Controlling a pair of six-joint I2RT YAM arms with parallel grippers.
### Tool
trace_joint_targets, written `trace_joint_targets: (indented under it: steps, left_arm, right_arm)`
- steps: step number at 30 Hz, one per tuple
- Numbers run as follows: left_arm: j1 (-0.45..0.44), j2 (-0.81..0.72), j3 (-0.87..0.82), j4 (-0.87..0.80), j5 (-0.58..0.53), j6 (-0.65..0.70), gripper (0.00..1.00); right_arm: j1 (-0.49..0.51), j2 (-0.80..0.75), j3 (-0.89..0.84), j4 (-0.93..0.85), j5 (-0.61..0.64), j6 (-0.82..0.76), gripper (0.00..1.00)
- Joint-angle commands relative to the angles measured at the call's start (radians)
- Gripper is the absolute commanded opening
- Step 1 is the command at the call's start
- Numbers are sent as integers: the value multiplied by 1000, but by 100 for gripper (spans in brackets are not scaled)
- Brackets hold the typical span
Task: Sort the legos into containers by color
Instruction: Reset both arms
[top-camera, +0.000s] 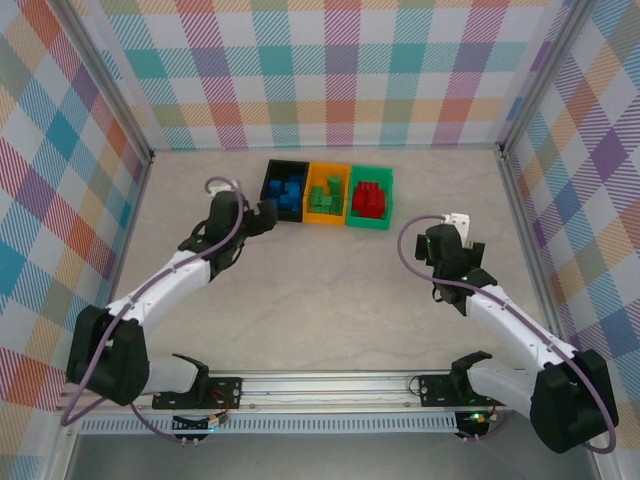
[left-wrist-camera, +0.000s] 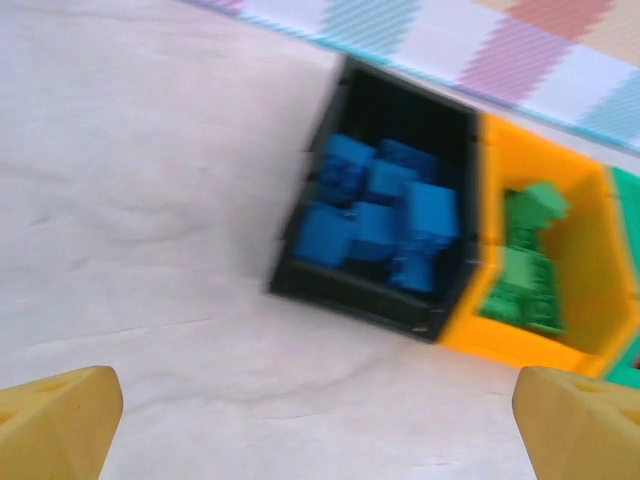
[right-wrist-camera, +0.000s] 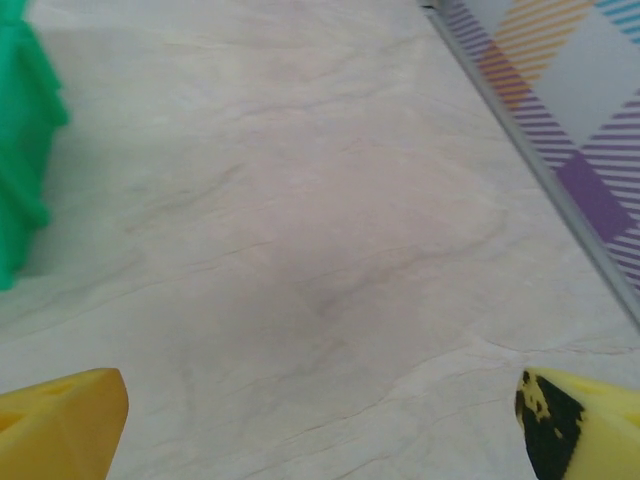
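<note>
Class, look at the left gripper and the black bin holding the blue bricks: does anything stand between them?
Nothing visible does. In the left wrist view, bare tabletop lies between the open left gripper and the near wall of the black bin, which has the blue bricks inside.

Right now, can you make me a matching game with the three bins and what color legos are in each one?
Bins:
1. black bin
2. orange-yellow bin
3. green bin

What is inside:
A. red legos
B. blue legos
C. green legos

Right pairs: 1-B, 2-C, 3-A.
</note>
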Motion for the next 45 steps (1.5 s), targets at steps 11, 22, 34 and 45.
trace_joint_targets:
  steps: [11, 22, 34, 45]
  left_arm:
    - [195, -325, -363, 137, -393, -13, 100]
    - [204, -141, -564, 673, -383, 235, 100]
    - [201, 176, -538, 1019, -171, 369, 100]
    - [213, 294, -448, 955, -51, 405, 100]
  right_arm:
    - [-217, 192, -145, 611, -195, -148, 99]
    - [-242, 338, -186, 871, -336, -203, 99]
    - [-245, 415, -157, 895, -460, -252, 99]
    - [-259, 425, -123, 841, -534, -265, 99]
